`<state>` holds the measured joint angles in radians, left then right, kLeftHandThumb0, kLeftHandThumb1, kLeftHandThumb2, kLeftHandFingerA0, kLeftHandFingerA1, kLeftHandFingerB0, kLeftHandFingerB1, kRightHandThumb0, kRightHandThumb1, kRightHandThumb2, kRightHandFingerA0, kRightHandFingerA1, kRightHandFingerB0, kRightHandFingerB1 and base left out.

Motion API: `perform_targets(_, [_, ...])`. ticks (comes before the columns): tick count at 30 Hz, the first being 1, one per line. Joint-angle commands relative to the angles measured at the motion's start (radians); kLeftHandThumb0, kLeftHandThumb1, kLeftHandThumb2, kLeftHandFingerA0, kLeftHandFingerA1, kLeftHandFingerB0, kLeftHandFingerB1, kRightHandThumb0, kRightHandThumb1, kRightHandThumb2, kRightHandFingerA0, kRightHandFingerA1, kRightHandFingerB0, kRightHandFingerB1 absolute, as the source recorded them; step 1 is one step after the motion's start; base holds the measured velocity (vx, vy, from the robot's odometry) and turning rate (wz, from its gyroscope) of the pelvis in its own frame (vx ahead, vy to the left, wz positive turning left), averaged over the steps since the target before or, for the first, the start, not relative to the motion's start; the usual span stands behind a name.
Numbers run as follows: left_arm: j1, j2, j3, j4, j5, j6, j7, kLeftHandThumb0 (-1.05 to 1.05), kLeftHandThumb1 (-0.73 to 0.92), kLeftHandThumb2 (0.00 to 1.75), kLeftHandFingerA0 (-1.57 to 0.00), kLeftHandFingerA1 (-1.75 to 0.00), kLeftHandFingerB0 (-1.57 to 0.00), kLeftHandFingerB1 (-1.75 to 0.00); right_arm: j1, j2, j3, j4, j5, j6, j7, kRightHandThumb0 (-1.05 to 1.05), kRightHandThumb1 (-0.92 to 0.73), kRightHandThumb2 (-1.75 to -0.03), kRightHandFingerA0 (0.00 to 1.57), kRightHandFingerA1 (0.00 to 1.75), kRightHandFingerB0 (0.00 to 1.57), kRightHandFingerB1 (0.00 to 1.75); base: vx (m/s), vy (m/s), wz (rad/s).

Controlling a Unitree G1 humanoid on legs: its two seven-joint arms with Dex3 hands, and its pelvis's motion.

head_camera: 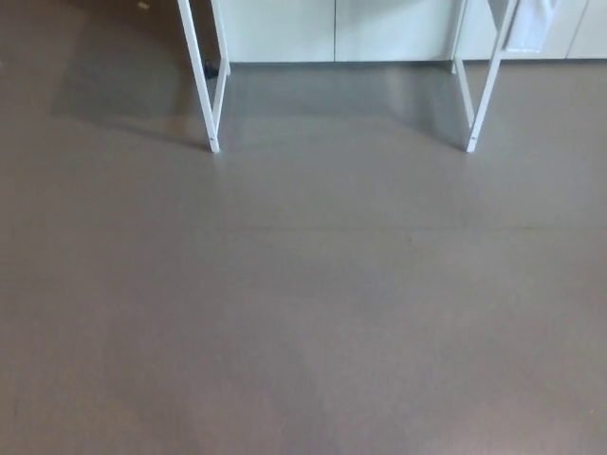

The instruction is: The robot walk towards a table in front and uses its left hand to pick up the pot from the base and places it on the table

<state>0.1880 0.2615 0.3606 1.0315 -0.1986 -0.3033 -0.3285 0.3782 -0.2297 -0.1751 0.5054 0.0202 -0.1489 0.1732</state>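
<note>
Most of my feed is bare grey-brown floor (pixel 303 303), running up to a row of pale cabinet panels (pixel 332 28) along the top edge. In front of those panels I see thin white supports, the left leg pair (pixel 211 104) and the right leg pair (pixel 477 104), each meeting at a foot on the floor, with a pale cloth-like piece (pixel 529 27) hanging by the right one. Neither the left hand nor the right hand is in frame, so I cannot tell their hold, and the pot is out of view too.
</note>
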Motion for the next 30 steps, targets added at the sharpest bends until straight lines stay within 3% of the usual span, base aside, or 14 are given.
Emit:
perform_targets(1, [0.009, 0.020, -0.010, -0.007, 0.015, -0.025, 0.019, -0.28, 0.39, 0.57, -0.47, -0.40, -0.39, -0.37, 0.004, -0.008, 0.010, 0.017, -0.018, -0.032, -0.016, -0.20, -0.41, -0.86, 0.36, 0.58, 0.14, 0.48, 0.13, -0.099, -0.02])
perform_targets(7, [0.009, 0.022, -0.014, 0.009, 0.019, -0.046, 0.023, -0.23, 0.42, 0.53, -0.50, -0.37, -0.40, -0.34, 0.000, -0.003, 0.007, 0.015, 0.005, -0.037, 0.003, -0.19, -0.40, -0.85, 0.33, 0.58, 0.13, 0.48, 0.16, 0.008, -0.08])
perform_targets(9, [0.009, 0.025, -0.021, 0.011, 0.024, -0.043, 0.029, -0.32, 0.39, 0.58, -0.47, -0.41, -0.38, -0.38, 0.003, -0.008, 0.016, 0.005, -0.013, -0.028, -0.008, -0.21, -0.40, -0.85, 0.35, 0.58, 0.13, 0.48, 0.16, 0.138, -0.10])
perform_targets(16, [0.003, 0.029, -0.030, 0.027, 0.022, -0.041, 0.030, -0.32, 0.39, 0.58, -0.46, -0.41, -0.38, -0.37, -0.021, -0.012, 0.018, 0.073, -0.012, -0.067, -0.008, -0.21, -0.39, -0.85, 0.35, 0.58, 0.13, 0.48, 0.20, 0.171, -0.10])
perform_targets(17, [0.005, 0.030, -0.031, 0.029, 0.022, -0.042, 0.029, -0.24, 0.43, 0.53, -0.49, -0.37, -0.39, -0.33, -0.022, -0.014, 0.020, 0.079, -0.015, -0.072, -0.009, -0.22, -0.39, -0.85, 0.35, 0.58, 0.13, 0.48, 0.17, 0.021, 0.13])
perform_targets(30, [-0.004, 0.032, -0.030, 0.034, 0.023, -0.043, 0.034, -0.31, 0.39, 0.58, -0.48, -0.40, -0.40, -0.37, 0.007, -0.023, 0.041, 0.019, -0.029, -0.057, -0.017, -0.21, -0.40, -0.85, 0.35, 0.58, 0.15, 0.48, 0.19, -0.099, 0.12])
